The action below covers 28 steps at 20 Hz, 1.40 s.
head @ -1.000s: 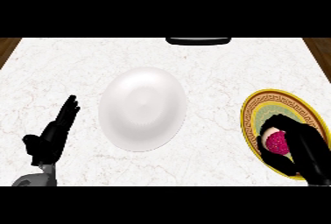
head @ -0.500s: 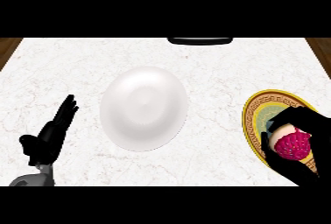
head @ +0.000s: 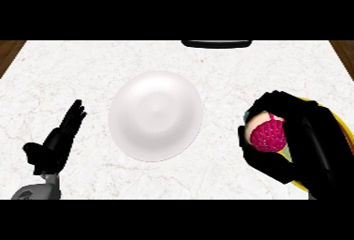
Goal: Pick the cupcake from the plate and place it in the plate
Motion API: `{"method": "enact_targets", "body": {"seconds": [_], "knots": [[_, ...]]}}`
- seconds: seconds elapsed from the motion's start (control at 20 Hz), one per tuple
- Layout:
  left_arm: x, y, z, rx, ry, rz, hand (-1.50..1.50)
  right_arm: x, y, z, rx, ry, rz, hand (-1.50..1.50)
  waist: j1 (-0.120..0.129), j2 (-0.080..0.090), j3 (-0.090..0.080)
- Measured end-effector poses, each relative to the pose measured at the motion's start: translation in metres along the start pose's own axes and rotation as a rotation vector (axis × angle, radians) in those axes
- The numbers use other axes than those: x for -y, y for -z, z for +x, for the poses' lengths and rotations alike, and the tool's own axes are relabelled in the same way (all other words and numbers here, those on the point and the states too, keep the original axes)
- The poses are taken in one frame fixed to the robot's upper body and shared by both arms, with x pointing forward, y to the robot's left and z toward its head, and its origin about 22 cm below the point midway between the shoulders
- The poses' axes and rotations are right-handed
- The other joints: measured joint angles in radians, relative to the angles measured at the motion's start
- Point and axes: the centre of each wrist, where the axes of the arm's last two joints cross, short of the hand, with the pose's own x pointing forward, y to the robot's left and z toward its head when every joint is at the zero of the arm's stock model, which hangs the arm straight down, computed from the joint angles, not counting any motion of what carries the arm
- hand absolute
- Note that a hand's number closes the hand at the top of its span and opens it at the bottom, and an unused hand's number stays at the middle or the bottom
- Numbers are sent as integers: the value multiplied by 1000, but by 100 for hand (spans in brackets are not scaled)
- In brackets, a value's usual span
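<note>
Head view shows the right hand (head: 304,145) curled around the cupcake (head: 268,135), above the yellow plate (head: 340,123), so carrying it to the white plate (head: 156,122) remains, while the left hand (head: 59,140) rests open.

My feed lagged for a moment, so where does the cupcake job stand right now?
Grasp done: the right robot hand is curled round the pink cupcake, over the yellow plate. In hand: carrying it. Left: setting it on the white plate, which holds nothing. The left robot hand rests open at lower left.
</note>
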Motion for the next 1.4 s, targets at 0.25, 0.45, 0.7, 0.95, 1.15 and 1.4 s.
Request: {"method": "enact_targets", "body": {"seconds": [0.25, 0.45, 0.7, 0.95, 1.15, 1.4], "knots": [[0, 2, -1, -5, -1, -3, 0, -29, 31, 32, 18, 41, 65, 150, 3, 1, 0], [-4, 2, 6, 3, 4, -4, 0, -61, 55, 54, 33, 71, 102, 150, 6, 1, 0], [4, 6, 4, 2, 5, -5, 0, -97, 77, 75, 46, 86, 135, 150, 5, 2, 0], [9, 4, 4, 6, 6, -18, 0, -135, 89, 87, 10, 116, 137, 150, 19, 4, 0], [8, 9, 4, 9, 8, -28, 0, -150, 98, 90, -82, 210, 86, -150, 27, 7, 0], [3, 13, 9, 7, 5, -26, 0, -169, 107, 91, -179, 236, 101, -150, 29, 6, 0]]}}
